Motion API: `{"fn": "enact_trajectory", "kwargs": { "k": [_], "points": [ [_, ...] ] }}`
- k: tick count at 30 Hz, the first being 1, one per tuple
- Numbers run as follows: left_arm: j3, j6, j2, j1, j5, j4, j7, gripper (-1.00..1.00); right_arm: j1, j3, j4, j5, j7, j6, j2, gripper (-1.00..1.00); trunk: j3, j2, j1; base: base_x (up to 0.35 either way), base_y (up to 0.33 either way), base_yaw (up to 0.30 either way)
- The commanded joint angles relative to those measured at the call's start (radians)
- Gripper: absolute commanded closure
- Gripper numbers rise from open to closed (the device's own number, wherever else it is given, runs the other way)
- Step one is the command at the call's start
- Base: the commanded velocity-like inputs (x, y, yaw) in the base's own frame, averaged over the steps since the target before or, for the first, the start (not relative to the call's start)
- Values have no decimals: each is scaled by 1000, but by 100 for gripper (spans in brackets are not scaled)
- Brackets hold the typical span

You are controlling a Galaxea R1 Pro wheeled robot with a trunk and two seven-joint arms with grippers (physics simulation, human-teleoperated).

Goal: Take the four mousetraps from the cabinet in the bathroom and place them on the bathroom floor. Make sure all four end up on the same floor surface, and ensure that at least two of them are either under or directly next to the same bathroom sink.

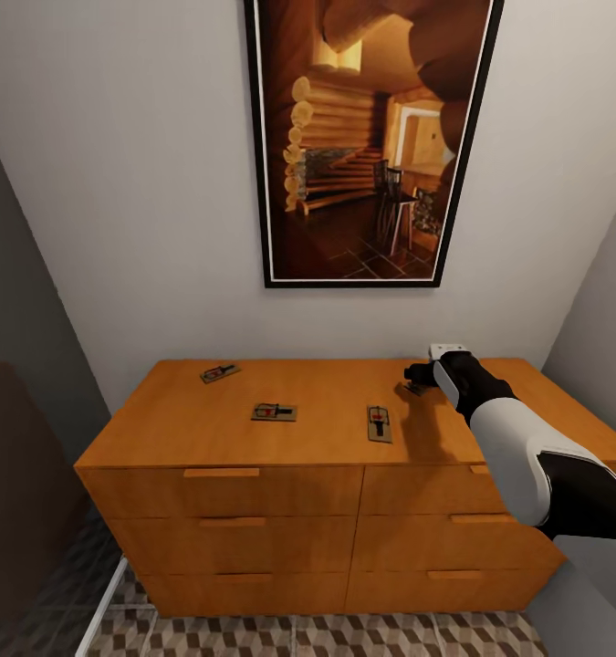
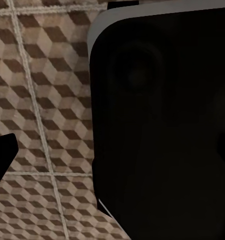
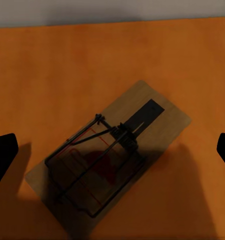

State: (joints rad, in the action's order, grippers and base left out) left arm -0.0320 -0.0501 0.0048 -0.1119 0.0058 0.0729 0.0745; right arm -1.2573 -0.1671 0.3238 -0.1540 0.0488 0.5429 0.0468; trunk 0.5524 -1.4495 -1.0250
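Four mousetraps are seen lying flat on the top of the orange-brown cabinet (image 1: 253, 429), below the framed picture (image 1: 367, 137). Counted along the top from its left end, they are a far-left mousetrap (image 1: 220, 372), a second mousetrap (image 1: 274, 412), a third mousetrap (image 1: 379, 424), and a fourth mousetrap (image 3: 110, 157) directly beneath the right gripper (image 1: 421, 374). None has been lifted yet.

Each trap is judged to be light, stiff and thin (a wooden board with wire parts), so little grip force should be needed. Because it lies flush on the wood, it is best taken across the board's long edges, clear of the spring bar.

The right arm is stretched forward over the cabinet's right half, wrist bent downward, the gripper held above the fourth trap with its jaws spread wide, one fingertip (image 3: 3, 157) showing at each side of the board.

The left gripper (image 2: 0, 160) is pointed at the cube-patterned bathroom floor (image 2: 42, 100); its opening cannot be judged.
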Motion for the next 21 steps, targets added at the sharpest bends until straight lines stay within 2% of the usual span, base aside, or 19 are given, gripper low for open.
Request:
{"fn": "enact_trajectory", "kwargs": {
  "k": [1,21],
  "points": [
    [-3,-5,0,-2,0,4,3,-100,-1,-8,1,-10,-2,5,-1,-100,1,-1,0,-5,0,0],
    [-3,-6,0,-2,1,4,4,-100,-1,-8,1,-10,-3,5,-1,-100,1,-1,0,0,0,0]
  ]
}}
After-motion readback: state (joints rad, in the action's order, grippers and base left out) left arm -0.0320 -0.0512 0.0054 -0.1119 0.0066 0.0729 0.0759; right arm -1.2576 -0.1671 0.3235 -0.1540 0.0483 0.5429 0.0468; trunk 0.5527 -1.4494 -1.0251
